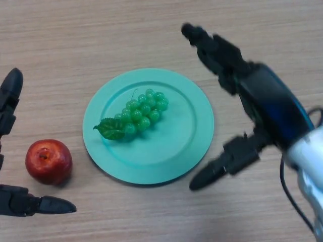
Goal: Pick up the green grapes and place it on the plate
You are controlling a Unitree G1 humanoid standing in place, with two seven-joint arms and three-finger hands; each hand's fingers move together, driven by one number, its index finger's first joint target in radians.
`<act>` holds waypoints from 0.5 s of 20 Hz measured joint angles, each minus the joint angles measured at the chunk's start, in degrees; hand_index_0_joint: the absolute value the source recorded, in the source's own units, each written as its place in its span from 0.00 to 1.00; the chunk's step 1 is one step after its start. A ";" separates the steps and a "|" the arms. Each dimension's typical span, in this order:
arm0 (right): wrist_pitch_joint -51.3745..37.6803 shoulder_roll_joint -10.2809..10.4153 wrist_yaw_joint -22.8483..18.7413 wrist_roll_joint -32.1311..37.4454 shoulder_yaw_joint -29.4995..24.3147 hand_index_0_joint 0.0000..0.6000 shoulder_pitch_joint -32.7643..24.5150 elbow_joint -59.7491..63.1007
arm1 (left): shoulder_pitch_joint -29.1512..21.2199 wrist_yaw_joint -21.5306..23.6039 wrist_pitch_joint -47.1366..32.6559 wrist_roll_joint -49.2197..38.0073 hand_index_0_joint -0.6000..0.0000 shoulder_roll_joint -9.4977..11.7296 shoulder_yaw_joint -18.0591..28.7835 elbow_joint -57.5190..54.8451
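Note:
The bunch of green grapes (142,114) with its green leaf lies on the turquoise plate (186,146), a little left of the plate's middle. My right hand (262,101) is open to the right of the plate, its fingers spread and holding nothing. Its upper fingers reach past the plate's far right edge and its thumb points at the plate's near right edge. My left hand (10,108) is open at the left edge of the view, apart from the plate.
A red apple (48,161) sits on the wooden table (151,30) to the left of the plate, between the fingers and thumb of my left hand.

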 measured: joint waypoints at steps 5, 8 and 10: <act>1.80 0.00 -2.10 0.89 -4.18 0.00 0.27 -3.80 | -3.90 7.69 7.32 2.60 1.00 1.32 -0.10 -1.79; 1.80 -0.03 -2.16 3.15 -4.32 0.00 1.62 -3.73 | -5.86 8.01 9.42 2.43 1.00 2.77 -0.22 -1.79; 1.80 -0.05 -2.24 5.07 -4.60 0.00 2.77 -3.74 | -6.06 8.02 10.01 2.25 1.00 2.95 -0.23 -2.08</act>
